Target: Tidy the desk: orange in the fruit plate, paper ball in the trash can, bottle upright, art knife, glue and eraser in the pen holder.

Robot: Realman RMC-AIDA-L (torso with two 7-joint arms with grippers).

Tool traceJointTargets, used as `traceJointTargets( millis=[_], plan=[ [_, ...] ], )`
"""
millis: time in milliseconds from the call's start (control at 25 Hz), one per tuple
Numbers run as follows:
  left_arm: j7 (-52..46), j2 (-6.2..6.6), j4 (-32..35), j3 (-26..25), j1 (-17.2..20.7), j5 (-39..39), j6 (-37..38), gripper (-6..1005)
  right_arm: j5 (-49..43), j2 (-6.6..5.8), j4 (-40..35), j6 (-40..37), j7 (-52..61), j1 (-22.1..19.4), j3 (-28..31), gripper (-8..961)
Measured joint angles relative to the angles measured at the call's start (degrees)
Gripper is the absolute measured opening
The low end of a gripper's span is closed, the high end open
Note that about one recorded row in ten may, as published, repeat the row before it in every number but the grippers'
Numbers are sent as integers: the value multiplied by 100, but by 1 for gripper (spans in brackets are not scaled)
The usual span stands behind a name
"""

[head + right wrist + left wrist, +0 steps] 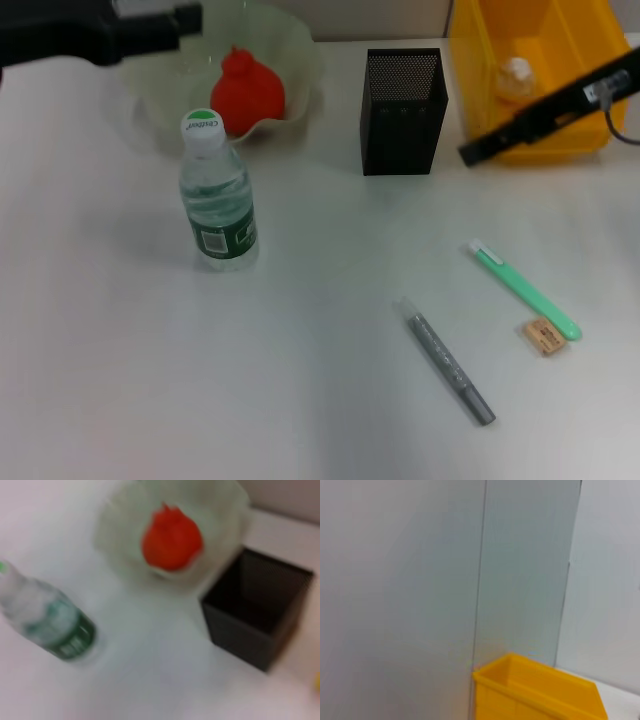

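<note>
The orange (250, 90) lies in the pale green fruit plate (300, 45) at the back left. The bottle (218, 195) stands upright in front of the plate. The black mesh pen holder (403, 125) stands at the back middle. The paper ball (515, 78) lies inside the yellow trash can (470, 60). The green art knife (525, 290), the grey glue stick (445, 360) and the tan eraser (544, 336) lie on the desk at the front right. My left gripper (190, 18) is above the plate's far edge. My right gripper (470, 152) hangs at the trash can's front left corner.
The right wrist view shows the orange (172, 537), the plate (220, 510), the bottle (50, 620) and the pen holder (257, 615). The left wrist view shows a grey wall and the trash can (535, 695). A cable runs beside the right arm.
</note>
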Motion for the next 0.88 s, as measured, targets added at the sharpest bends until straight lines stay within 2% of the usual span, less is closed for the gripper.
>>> traceJointTargets(
  millis=[80,200,520,880],
  plan=[
    [28,0,-18,-45,-20,-24,-11,766,-354,11,72,-46,125,45,-105,726],
    [283,-13,-166,-165,-123,-37,-101,765,-737,24,660,216,234,111,-430,726],
    [431,-9,-370,-284,-161,-111,-118,761,-837,37,1618,966,232,135,-835,725],
    [515,-11,-517,-325,-165,-122,-118,759,-894,38,2233,1385,312,372,-1155,726]
  ],
)
